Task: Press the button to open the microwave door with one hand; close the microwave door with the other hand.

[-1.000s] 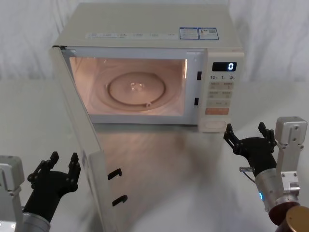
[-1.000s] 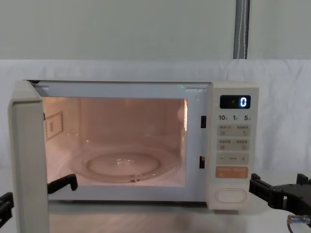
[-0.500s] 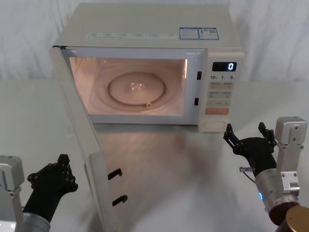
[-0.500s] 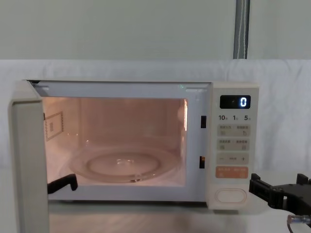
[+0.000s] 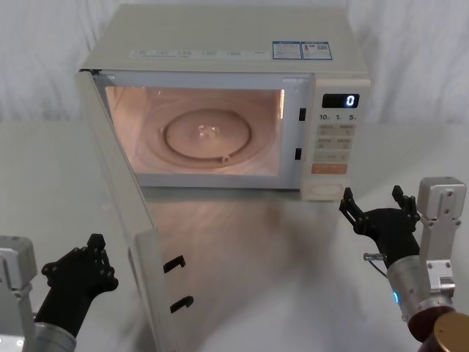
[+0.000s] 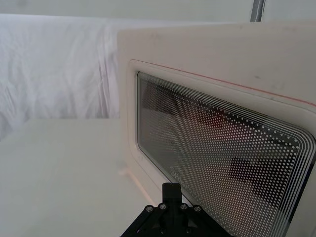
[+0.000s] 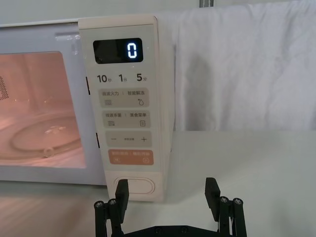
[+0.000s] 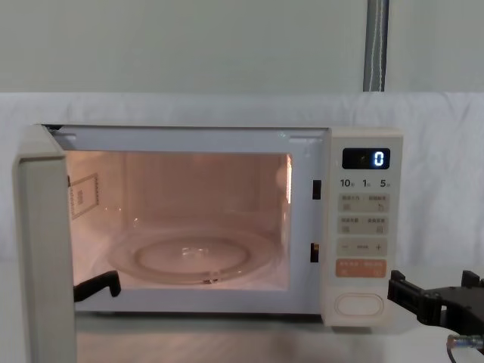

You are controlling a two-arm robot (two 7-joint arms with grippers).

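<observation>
— Jaws first: how do both stand?

— Right gripper (image 5: 374,204), at the right of the head view, has its fingers spread wide apart; it sits low over the bench (image 5: 293,249), just in front of the control panel. Left gripper (image 5: 89,258), at the lower left, has its fingers drawn together, pointing at the outer face of the microwave door (image 5: 121,220).

— How much open room is around them?

— Bare bench lies between the door's free edge and the right gripper. The left gripper is near the door's outer side, not touching it as far as the head view shows.

— And the door itself?

— It swings wide open, hinged at the left of the oven, its edge pointing toward the lower middle of the frame with two dark latch hooks showing. In the left wrist view its window (image 6: 222,153) is a dark dotted panel inside a cream frame. The cavity glows, with the glass turntable (image 5: 207,136) inside.

— The button?

— The button (image 7: 135,186), a wide cream oval, sits at the bottom of the panel, under the orange key (image 7: 132,157); the display reads 0. The right fingers flank it from in front, apart from it.
</observation>
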